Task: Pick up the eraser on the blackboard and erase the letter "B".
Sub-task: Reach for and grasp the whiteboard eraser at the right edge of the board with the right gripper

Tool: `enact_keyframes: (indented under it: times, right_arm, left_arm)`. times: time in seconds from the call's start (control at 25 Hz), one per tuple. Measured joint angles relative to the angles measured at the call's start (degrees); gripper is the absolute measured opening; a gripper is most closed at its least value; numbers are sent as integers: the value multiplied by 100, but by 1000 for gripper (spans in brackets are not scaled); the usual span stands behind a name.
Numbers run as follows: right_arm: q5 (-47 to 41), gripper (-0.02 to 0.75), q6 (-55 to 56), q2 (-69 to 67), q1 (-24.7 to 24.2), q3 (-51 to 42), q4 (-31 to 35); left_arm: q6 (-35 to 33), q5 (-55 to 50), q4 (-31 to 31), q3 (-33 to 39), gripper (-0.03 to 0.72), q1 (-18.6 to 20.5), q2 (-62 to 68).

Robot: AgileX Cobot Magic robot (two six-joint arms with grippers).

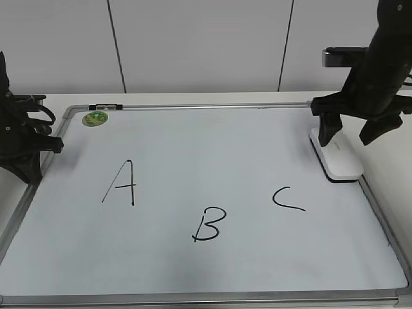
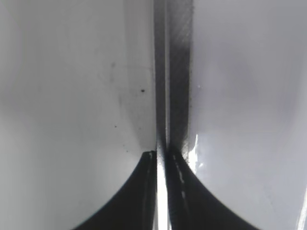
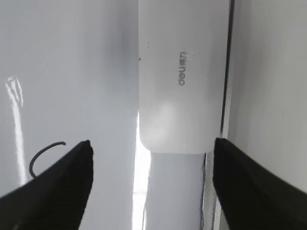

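Note:
The blackboard (image 1: 212, 264) is a white board with a silver frame, lying flat. It bears black letters "A" (image 1: 121, 183), "B" (image 1: 209, 224) and "C" (image 1: 288, 198). The white eraser (image 1: 337, 158) lies at the board's right edge; the right wrist view shows it (image 3: 182, 81) just beyond the fingertips. My right gripper (image 1: 354, 134) hovers open over the eraser's far end, its fingers (image 3: 152, 153) wider than the eraser and empty. My left gripper (image 1: 38, 145) rests at the board's left edge, its fingers (image 2: 162, 155) shut over the frame (image 2: 168, 72), holding nothing.
A round green magnet (image 1: 95, 118) sits at the board's far left corner, with a small dark marker piece (image 1: 106, 106) on the frame beside it. The board lies on a white table (image 1: 193, 98) before a white panelled wall.

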State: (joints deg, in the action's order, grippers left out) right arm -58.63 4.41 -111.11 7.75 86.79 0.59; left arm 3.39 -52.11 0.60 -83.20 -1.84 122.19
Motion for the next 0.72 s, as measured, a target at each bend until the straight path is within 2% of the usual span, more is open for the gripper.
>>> enact_keyframes:
  times: [0.08, 0.2, 0.44, 0.72]
  right_arm:
    - [-169, 632, 10, -254, -31, 272, -15]
    - [-363, 661, 10, -554, -127, 576, 30]
    - [-532, 664, -224, -971, -456, 945, 255]
    - [-522, 663, -523, -1176, -486, 1035, 447]
  left_arm:
    - [0, 0, 0, 0, 27, 0, 0]
    - [0, 0, 29, 0, 27, 0, 0]
    - [0, 0, 40, 0, 27, 0, 0]
    - [0, 0, 53, 0, 27, 0, 0]
